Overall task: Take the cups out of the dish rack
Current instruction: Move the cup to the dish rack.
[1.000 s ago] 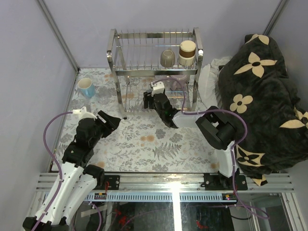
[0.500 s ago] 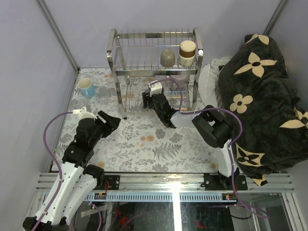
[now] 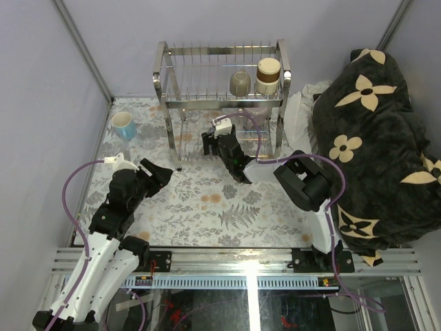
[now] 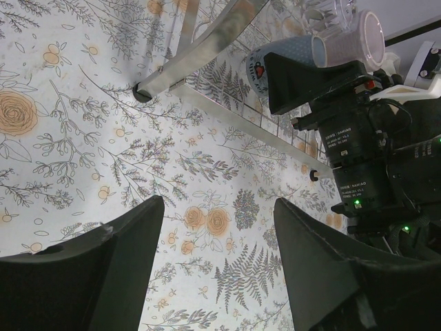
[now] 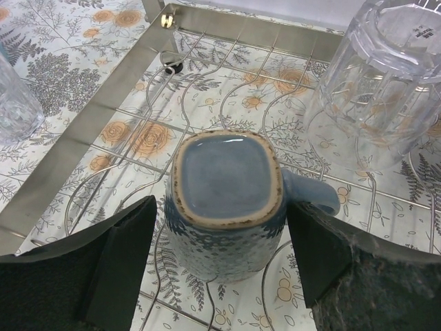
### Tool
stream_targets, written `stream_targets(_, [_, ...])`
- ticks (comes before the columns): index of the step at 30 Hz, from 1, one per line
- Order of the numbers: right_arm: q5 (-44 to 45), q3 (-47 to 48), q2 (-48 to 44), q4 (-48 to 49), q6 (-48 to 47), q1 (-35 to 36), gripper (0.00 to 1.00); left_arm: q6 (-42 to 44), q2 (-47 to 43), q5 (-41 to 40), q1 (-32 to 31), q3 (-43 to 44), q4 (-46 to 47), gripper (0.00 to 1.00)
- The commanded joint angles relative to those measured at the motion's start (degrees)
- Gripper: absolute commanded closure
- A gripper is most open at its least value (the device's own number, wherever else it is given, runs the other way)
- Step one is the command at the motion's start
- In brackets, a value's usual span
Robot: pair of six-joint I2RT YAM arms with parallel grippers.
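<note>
The chrome dish rack (image 3: 160,69) stands at the back of the table. My right gripper (image 3: 210,141) reaches into its lower tier. In the right wrist view it (image 5: 220,202) is open, its fingers flanking an upturned grey-blue cup (image 5: 224,207) with small gaps on both sides. The cup's handle points to the right finger (image 5: 331,255). A clear glass (image 5: 386,83) stands upturned on the wires just behind. An olive-grey mug (image 3: 240,83) and a brown-and-cream cup (image 3: 268,74) sit on the upper tier. My left gripper (image 4: 219,203) hovers open and empty over the tablecloth.
A light blue mug (image 3: 124,125) stands on the table left of the rack. Another clear glass (image 5: 14,96) sits just outside the rack's rail (image 5: 89,138). A pale lilac mug (image 4: 358,41) lies behind the grey-blue cup. A dark flowered blanket (image 3: 372,124) fills the right side.
My right gripper has pushed a little further left into the lower tier and its jaws have spread wider. The left arm has not moved.
</note>
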Motion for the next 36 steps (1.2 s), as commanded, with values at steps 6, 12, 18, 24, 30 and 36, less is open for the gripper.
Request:
stream_targets(6, [-0.5,2.3,-2.0,-1.7,0.8,0.0,0.06,0.4,-0.4,0.6,-0.3,-0.7,2.6,0.35])
stream_targets(12, [-0.6,2.6,-2.6,-2.7,2.0,0.0,0.02,0.5,-0.8,0.7,-0.3,-0.7,2.3,0.35])
stream_targets(18, [-1.0,2.4,-4.9,-3.5,1.6,0.0,0.00,0.5,-0.8,0.7,-0.3,-0.6,2.5,0.35])
stream_targets(24, [-2.0,3.6,-8.0,-7.8,3.1,-0.1,0.00,0.5,-1.1,0.5,-0.4,-0.6,2.3,0.35])
stream_targets(30, [-2.7,4.8,-9.2,-11.0,4.3,-0.1,0.01,0.4,-0.9,0.5,-0.3,-0.5,2.3,0.35])
stream_targets(36, [-2.2,4.8,-7.8,-11.5,4.6,-0.1,0.01,0.5,-1.4,0.5,-0.3,-0.7,2.1,0.35])
